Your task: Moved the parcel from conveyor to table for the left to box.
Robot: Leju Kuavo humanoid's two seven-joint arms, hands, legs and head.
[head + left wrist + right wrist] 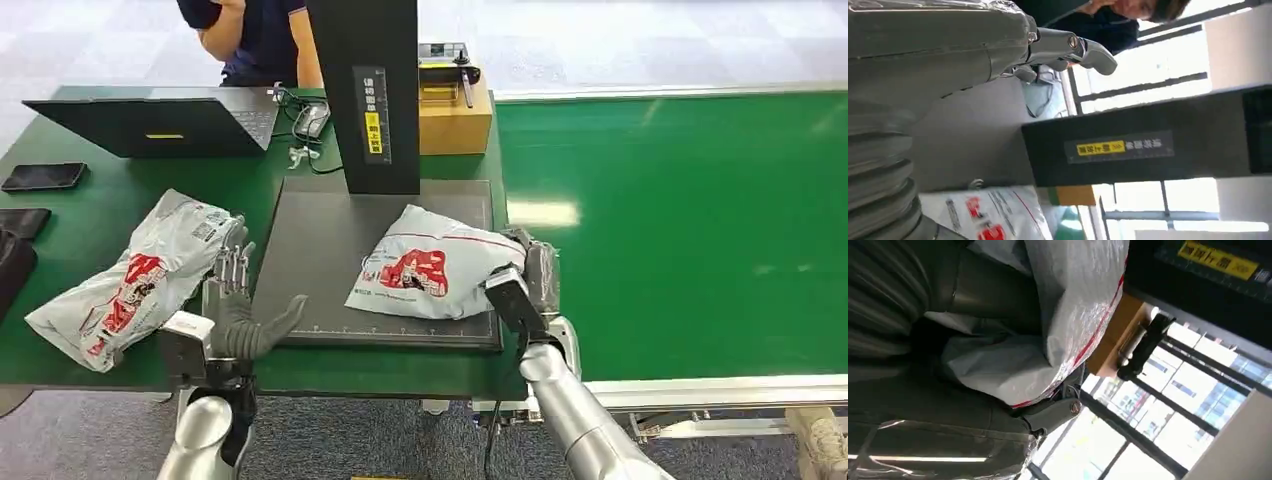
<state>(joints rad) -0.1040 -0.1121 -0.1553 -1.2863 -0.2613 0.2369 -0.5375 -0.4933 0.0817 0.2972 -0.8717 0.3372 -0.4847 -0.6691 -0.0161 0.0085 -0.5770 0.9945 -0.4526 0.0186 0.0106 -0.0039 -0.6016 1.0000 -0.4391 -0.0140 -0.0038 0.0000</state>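
The left hand [237,300] is raised at the near edge of the table [90,215], fingers spread upward, thumb out to the side, nothing held. The right hand [528,278] is extended from the silver right arm [585,420] at the near right corner of the dark scale platform [310,255], and its fingers are closed on the right end of the parcel [430,262]. The parcel, a grey bag with red print, is seen lying on the platform, in front of the black upright column [370,90]. The grip is confirmed in the right wrist view, where grey film [1068,315] is wrapped by the fingers. A 2nd grey bag [130,275] lies just left of the left hand. Further back, a laptop [165,122], a cardboard box [455,115] and a seated person [255,35] are noted. The green conveyor [690,230] lies to the right.
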